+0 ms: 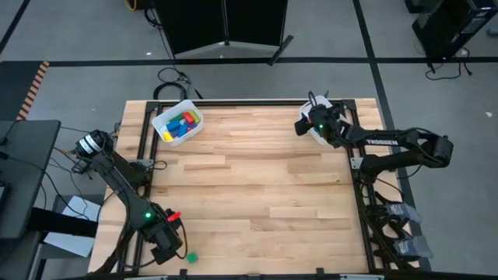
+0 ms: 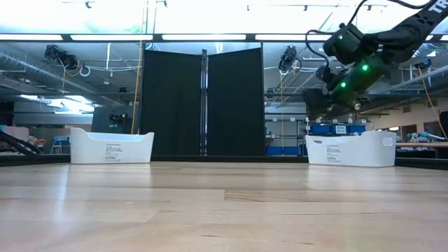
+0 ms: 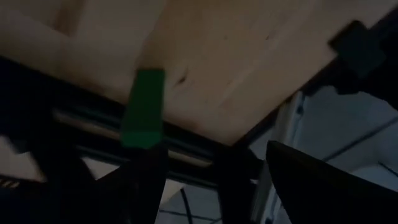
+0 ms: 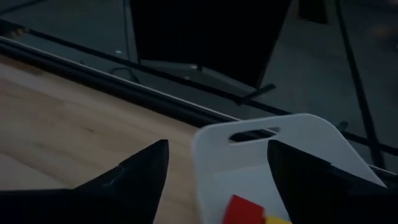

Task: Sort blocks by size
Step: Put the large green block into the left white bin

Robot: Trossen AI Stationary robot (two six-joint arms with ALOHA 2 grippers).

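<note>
Apparently most sorting is done: the left bin (image 1: 176,124) at the table's (image 1: 257,187) far left corner holds a heap of blocks (image 1: 180,123), while the right gripper (image 4: 217,165) hangs with fingers spread above the right bin (image 4: 292,134), where a red block (image 4: 241,210) and a yellow one beside it already lie, so it looks placed for a drop-off. The left gripper (image 1: 173,243) sits at the near left corner, next to a green block (image 3: 144,107) at the table edge, probably the last stray; its fingers do not touch that block. The right bin's contents are mostly cut off, and the arm hides it from above.
</note>
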